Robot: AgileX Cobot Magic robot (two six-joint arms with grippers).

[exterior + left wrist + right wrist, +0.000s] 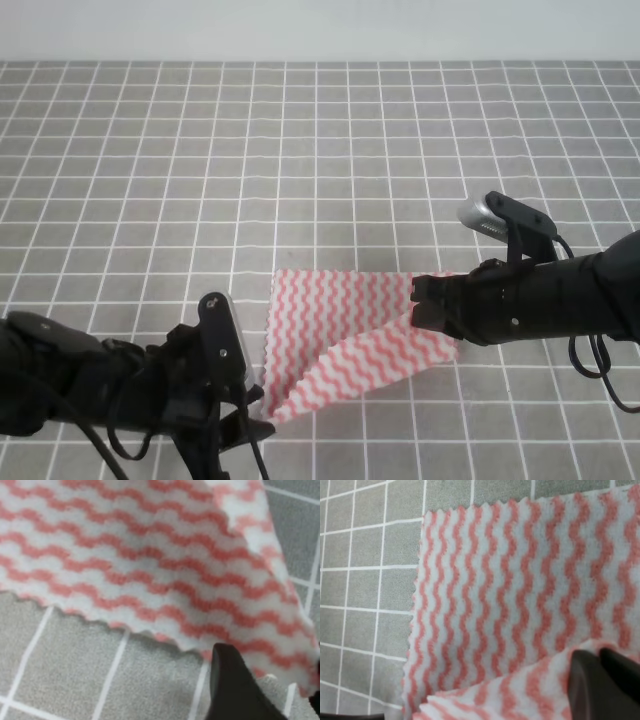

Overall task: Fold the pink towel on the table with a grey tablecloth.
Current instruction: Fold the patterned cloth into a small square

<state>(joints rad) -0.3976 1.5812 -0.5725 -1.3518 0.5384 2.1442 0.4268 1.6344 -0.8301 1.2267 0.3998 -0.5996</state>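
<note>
Left gripper [250, 418] is open around a pink towel corner; right gripper [420, 302] pinches the towel [330, 330].

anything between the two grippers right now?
Only the pink towel. In the high view it spans the gap from the left gripper to the right gripper, its near edge raised off the grey tablecloth.

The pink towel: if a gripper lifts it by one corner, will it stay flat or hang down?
Probably hang down: the pink towel already sags in a loose fold between the right gripper and left gripper. It looks thin, so likely light.
</note>
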